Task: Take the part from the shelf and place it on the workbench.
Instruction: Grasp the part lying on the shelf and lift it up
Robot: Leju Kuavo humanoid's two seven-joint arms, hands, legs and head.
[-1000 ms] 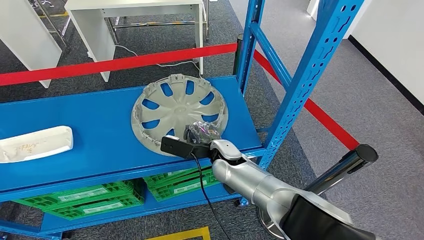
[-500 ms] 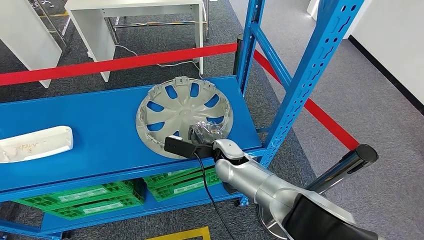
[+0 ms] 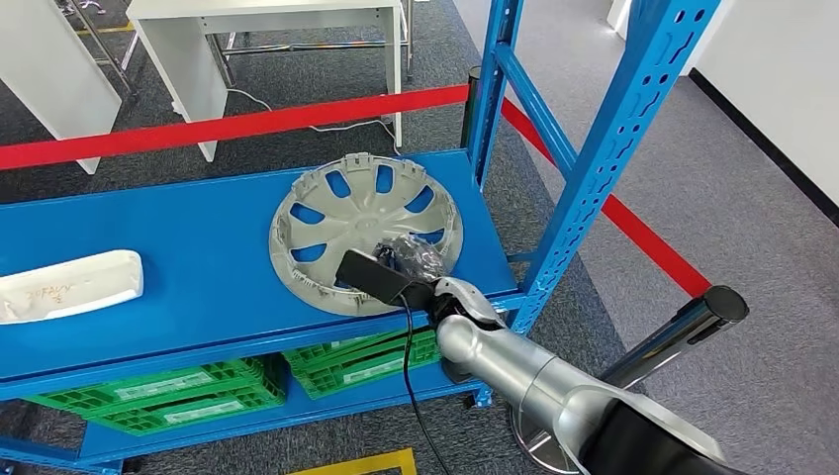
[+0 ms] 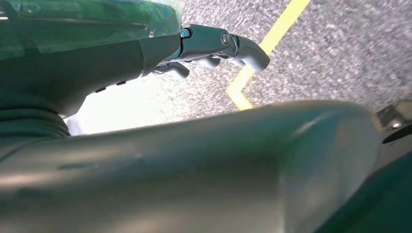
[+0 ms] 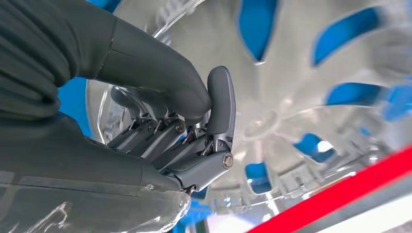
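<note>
A grey hubcap lies on the blue shelf, near its right end. My right hand is over its near right part. In the right wrist view its fingers and thumb curl toward each other, with the hubcap's spokes and openings beyond. My left hand hangs above the grey carpet, holding nothing, its fingers loosely apart.
A white moulded part lies at the shelf's left end. Blue shelf uprights stand just right of the hubcap. Green crates sit on the lower level. A red barrier tape and white tables lie beyond. A yellow floor line runs below.
My right hand has turned above the hubcap and moved slightly right. The hubcap has shifted right with it.
</note>
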